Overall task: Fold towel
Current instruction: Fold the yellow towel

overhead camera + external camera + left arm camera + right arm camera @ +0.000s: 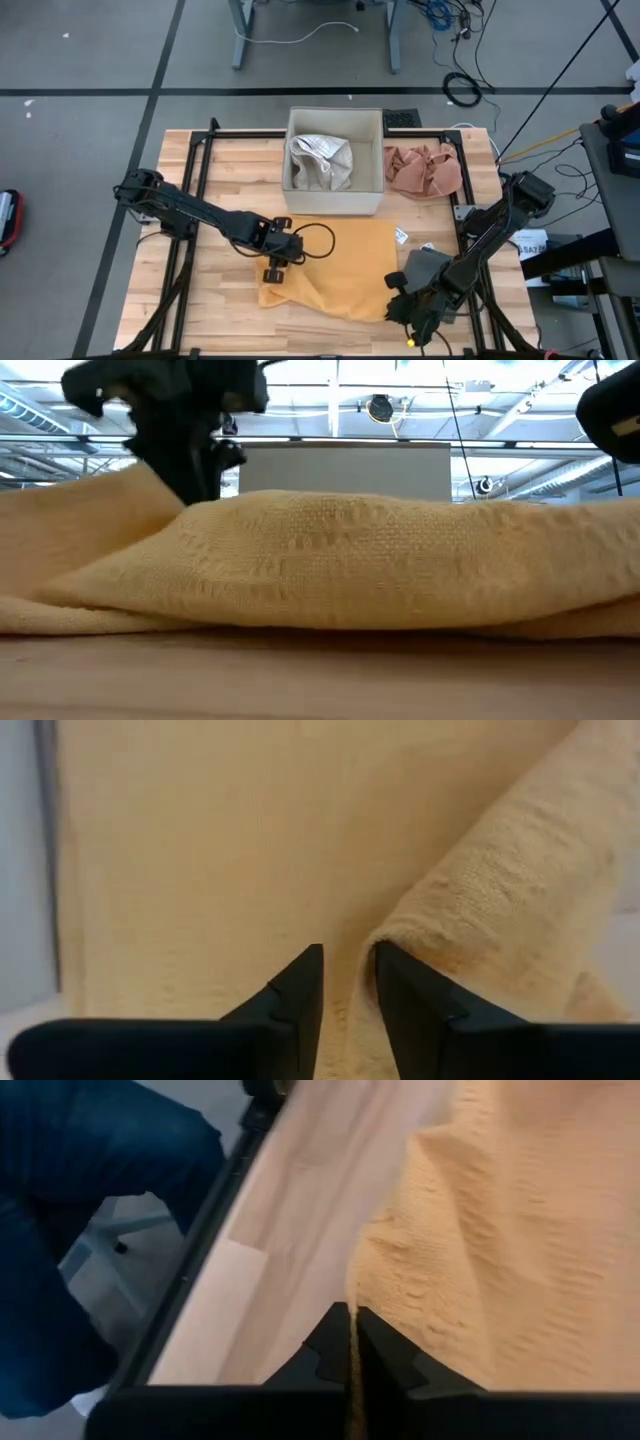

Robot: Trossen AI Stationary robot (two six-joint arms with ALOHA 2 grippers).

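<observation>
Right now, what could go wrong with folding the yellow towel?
The right hand pinches only a thin edge of the yellow towel, so the cloth might slip out when lifted. The left hand has its fingers slightly apart over a rolled-up fold, so it may grab two layers or miss, leaving the fold crooked.

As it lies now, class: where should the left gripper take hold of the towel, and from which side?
The towel's near-left corner, approached from the left. The edge is rolled up into a fold there, the left gripper hovers beside it, and the right gripper already pinches the near-right edge.

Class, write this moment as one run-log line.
towel: flat, rumpled | right gripper: shut on towel edge | left gripper: jaws slightly apart over a fold
</observation>
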